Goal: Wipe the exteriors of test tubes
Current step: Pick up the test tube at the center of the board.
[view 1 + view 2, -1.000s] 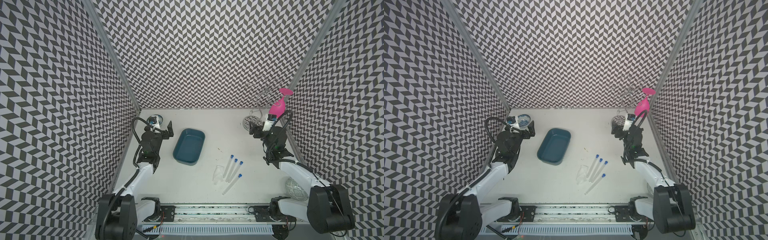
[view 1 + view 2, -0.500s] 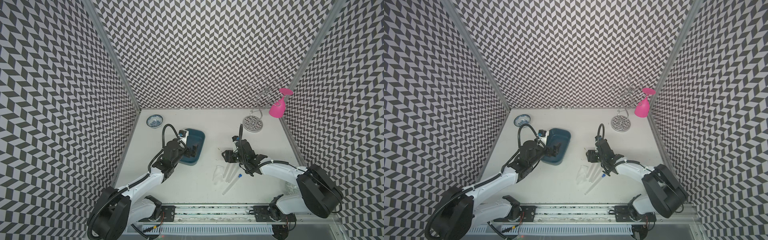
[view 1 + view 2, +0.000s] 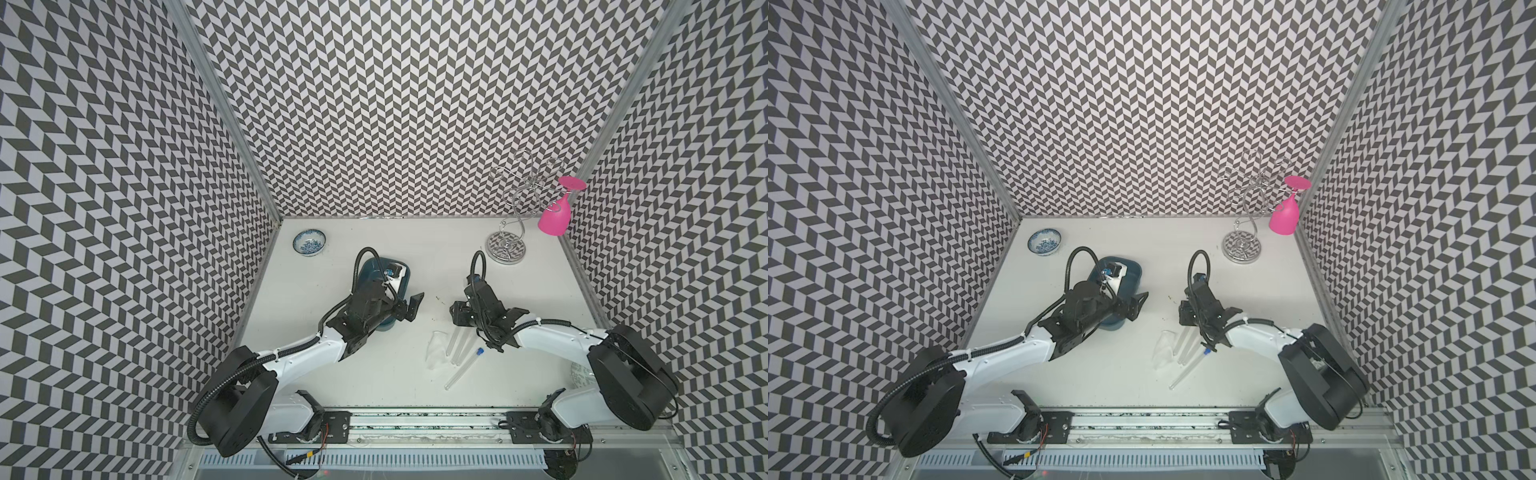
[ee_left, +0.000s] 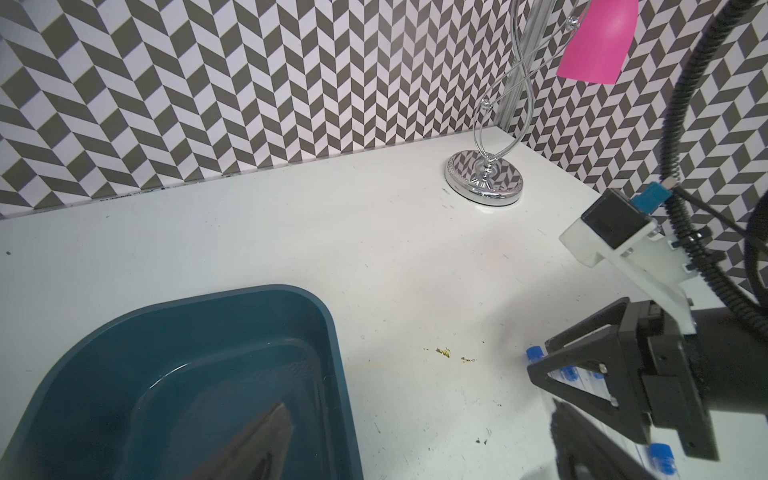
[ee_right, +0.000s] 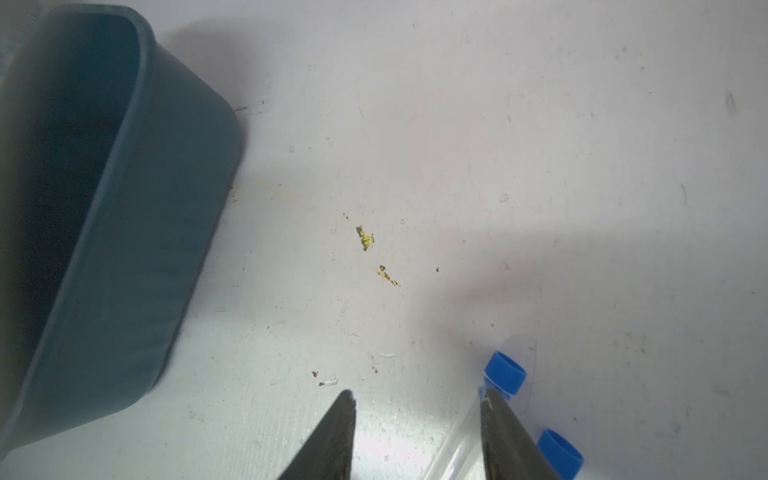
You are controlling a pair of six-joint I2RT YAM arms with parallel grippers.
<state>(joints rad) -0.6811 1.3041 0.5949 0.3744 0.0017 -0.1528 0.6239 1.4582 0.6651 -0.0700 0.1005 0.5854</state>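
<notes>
Several clear test tubes [image 3: 455, 347] lie side by side mid-table, their capped ends under my right gripper [image 3: 457, 318]; one more tube [image 3: 461, 370] lies apart, its blue cap showing. In the right wrist view the right gripper [image 5: 419, 415] is open. One tube with a blue cap [image 5: 505, 372] lies against the inside of one finger [image 5: 507, 436], and bare table fills the rest of the gap. My left gripper [image 3: 413, 308] hangs wide open and empty at the teal tub's [image 3: 405, 270] near end. A translucent wipe sheet [image 3: 436, 351] lies left of the tubes.
The teal tub [image 4: 328, 332] is empty. A small blue-patterned bowl [image 3: 309, 242] sits at the back left. A chrome glass stand [image 3: 506, 247] with a pink glass [image 3: 555, 216] hanging on it stands at the back right. Patterned walls close three sides.
Both arms have swung in from the side walls to mid-table. The right gripper has come down over the tubes' capped ends and its jaws have narrowed. The left gripper stays wide open.
</notes>
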